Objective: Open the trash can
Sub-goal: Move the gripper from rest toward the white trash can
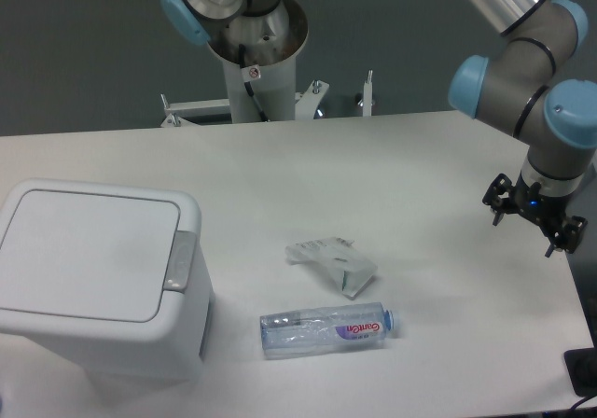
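Here the trash can (98,278) sits at the front left corner of the bench (373,175), its flat lid down and the grey latch button (180,260) on its right rim. The gripper (534,222) hangs near the right edge, fingers spread, grasping nothing. A crushed Ganten water bottle (325,329) lies near the front edge, with crumpled clear plastic packaging (333,264) just behind it.
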Controlling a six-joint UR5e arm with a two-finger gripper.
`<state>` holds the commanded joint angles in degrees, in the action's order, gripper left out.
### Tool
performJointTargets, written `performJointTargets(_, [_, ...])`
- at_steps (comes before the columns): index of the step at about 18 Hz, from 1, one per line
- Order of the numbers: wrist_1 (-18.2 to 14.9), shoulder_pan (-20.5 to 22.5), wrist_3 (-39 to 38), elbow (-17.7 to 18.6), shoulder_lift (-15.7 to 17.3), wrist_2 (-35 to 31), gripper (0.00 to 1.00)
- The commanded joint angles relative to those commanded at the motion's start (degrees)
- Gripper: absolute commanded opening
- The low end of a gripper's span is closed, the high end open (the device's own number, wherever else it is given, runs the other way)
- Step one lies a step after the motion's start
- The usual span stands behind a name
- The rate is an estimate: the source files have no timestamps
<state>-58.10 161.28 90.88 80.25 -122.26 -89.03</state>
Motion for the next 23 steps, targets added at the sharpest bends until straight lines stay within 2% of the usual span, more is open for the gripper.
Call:
performJointTargets(7, [0.0, -0.3, -0.3, 0.0, 0.4, 0.4, 1.0])
performJointTargets(10, [0.1, -0.3, -1.1, 0.6, 0.4, 2.9, 1.0])
performJointTargets(16, [0.3, -0.5, -13.4, 2.5, 1.9, 8.7, 1.0])
performJointTargets(22, [0.5, -2.5, -25.0, 2.0, 2.6, 13.3, 1.0])
performJointTargets(23, [0.7, -2.3, -27.0, 2.3, 2.5, 15.8, 1.0])
